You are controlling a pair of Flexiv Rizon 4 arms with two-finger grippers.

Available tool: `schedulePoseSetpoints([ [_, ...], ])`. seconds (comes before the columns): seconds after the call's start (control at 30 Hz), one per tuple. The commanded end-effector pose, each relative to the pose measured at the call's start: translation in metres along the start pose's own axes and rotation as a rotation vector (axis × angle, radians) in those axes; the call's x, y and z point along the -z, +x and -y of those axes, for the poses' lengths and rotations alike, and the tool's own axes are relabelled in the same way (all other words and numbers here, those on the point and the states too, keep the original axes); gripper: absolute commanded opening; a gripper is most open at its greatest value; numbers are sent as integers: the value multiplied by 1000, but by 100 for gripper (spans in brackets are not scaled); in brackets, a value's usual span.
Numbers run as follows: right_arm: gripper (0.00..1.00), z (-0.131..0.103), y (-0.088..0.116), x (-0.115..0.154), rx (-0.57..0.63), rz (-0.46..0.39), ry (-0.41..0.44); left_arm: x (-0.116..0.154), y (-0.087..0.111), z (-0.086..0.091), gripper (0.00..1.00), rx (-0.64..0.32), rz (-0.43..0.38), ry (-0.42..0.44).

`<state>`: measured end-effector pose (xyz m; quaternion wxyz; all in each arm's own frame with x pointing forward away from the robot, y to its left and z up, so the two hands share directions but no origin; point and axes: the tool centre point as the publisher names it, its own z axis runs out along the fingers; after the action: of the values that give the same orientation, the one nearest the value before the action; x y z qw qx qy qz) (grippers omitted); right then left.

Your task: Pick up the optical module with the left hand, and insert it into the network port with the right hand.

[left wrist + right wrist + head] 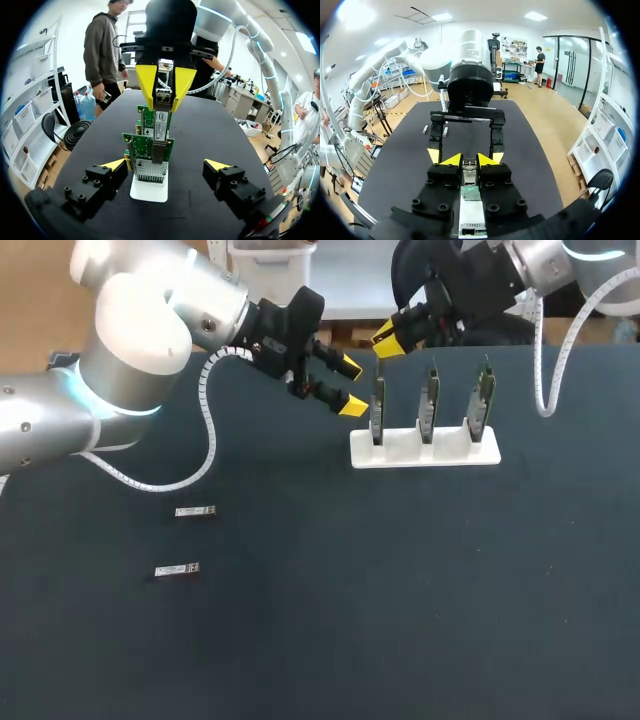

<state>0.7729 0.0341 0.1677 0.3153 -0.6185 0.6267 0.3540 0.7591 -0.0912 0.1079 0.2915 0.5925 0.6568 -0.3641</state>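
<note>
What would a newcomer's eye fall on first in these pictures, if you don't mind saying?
Most striking is the right gripper, shut on an optical module at the top of the network card at the left-arm end of the white stand. The left gripper hangs open beside that card. On the left of the dark table lie one spare module and another spare module.

Bright light falls from above. The left arm (pixel 130 330) shines white; the dark table (pixel 400 620) shows faint shadows.
</note>
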Motion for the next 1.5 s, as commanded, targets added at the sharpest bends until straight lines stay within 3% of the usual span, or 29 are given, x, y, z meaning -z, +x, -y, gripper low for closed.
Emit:
schedulePoseSetpoints([
  [0.03, 0, 0, 1, -2, -5, -4, 4, 0, 0, 1, 100, 1, -3, -2],
  [0.27, 0, 0, 3, -2, -12, -7, 5, 0, 0, 1, 100, 1, -3, -2],
  [0.3, 38, 0, 3, -2, -14, -7, 5, 0, 0, 1, 100, 1, -3, -2],
  [0.33, 100, 0, 3, -2, -17, -4, 4, 0, 0, 1, 100, 1, -3, -2],
  [0.9, 100, 0, -5, 13, -36, 67, -25, 0, 0, 1, 100, 1, -3, -2],
  [0.93, 75, 0, -5, 13, -35, 66, -26, 0, 0, 1, 100, 1, -3, -2],
  [0.97, 36, 0, -5, 13, -34, 66, -25, 0, 0, 1, 100, 1, -3, -2],
  [1.0, 4, -1, -5, 13, -33, 66, -23, 0, 0, 1, 100, 1, -3, -2],
  [1.03, 0, -1, -6, 13, -33, 67, -23, 0, 0, 1, 100, 1, -3, -2],
  [1.5, 0, 0, -5, 1, -38, 51, -22, 0, 0, 1, 100, 1, -3, -2],
])
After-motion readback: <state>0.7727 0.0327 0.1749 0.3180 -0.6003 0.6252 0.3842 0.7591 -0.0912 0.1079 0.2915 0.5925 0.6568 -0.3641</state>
